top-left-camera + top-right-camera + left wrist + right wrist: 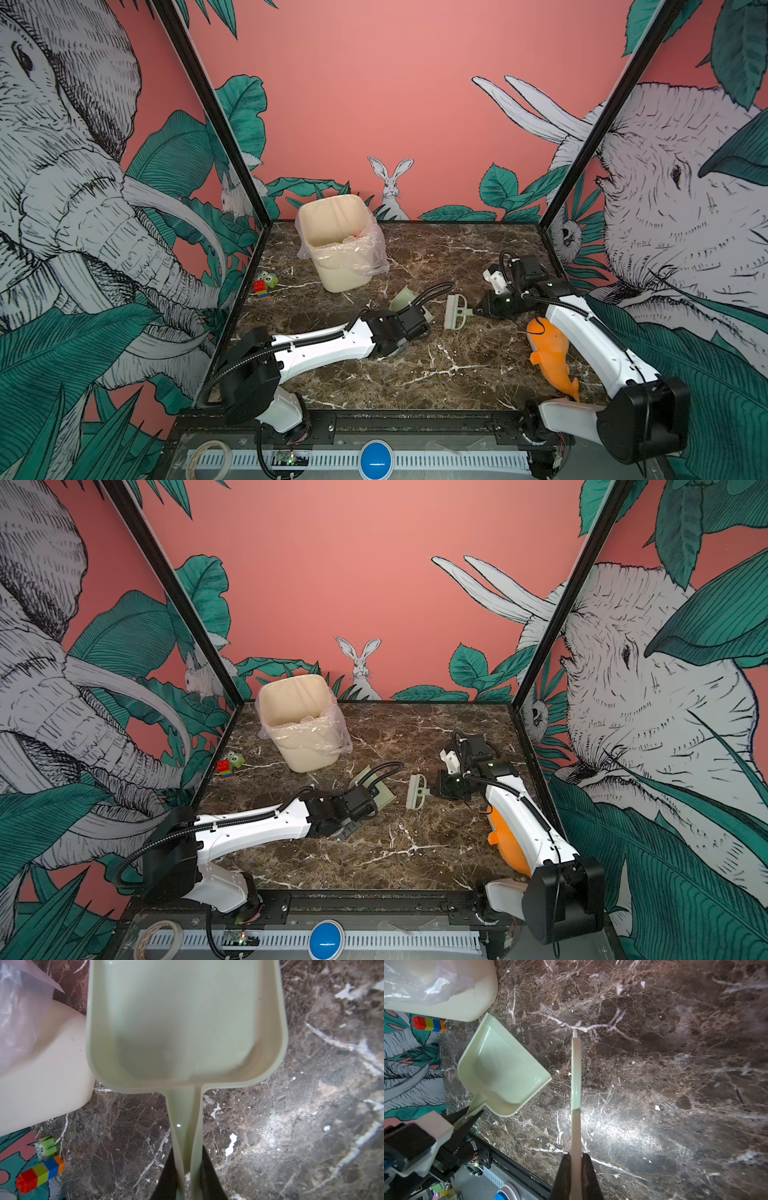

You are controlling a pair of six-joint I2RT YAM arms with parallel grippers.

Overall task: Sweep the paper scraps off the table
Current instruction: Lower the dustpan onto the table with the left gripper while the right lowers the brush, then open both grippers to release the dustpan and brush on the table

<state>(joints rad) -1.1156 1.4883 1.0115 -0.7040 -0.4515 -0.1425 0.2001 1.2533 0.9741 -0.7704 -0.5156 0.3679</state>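
Small white paper scraps show on the table (pixel 415 365). The pale green dustpan (pixel 404 298) (pixel 187 1022) is empty, with its mouth toward the back right. My left gripper (pixel 420 318) (pixel 188 1153) is shut on the dustpan's handle. It also shows in the right wrist view as the left gripper (pixel 471 1114). To the right of the dustpan is a small green brush (pixel 455 311) (pixel 576 1074). Its bristles point toward the dustpan. My right gripper (pixel 478 309) (pixel 576 1156) is shut on the brush's flat handle.
A cream bin (pixel 336 249) with a clear plastic liner stands at the back left, just beyond the dustpan. Toy blocks (pixel 262 286) lie by the left wall. An orange fish toy (pixel 548 349) lies under my right arm at the front right.
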